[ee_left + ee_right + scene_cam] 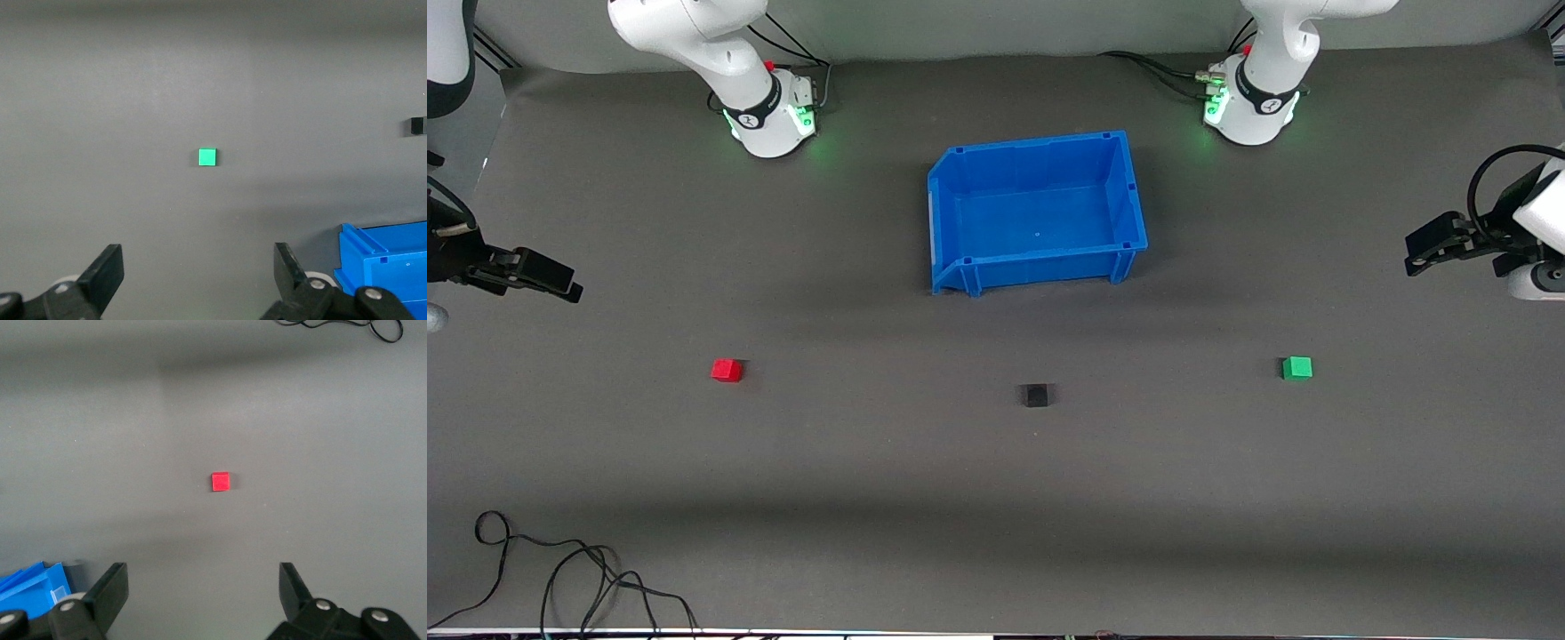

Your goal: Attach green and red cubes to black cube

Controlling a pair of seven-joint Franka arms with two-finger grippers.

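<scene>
Three small cubes lie apart on the dark mat. The black cube sits in the middle, nearer to the front camera than the blue bin. The red cube lies toward the right arm's end and the green cube toward the left arm's end. My left gripper hangs open over the mat at its own end. Its wrist view shows its open gripper, the green cube and the black cube. My right gripper hangs open over its end, and its wrist view shows the same open gripper and the red cube. Neither holds anything.
A blue bin with nothing in it stands mid-table, between the arm bases and the black cube; its corners show in both wrist views. Loose black cables lie at the table's front edge toward the right arm's end.
</scene>
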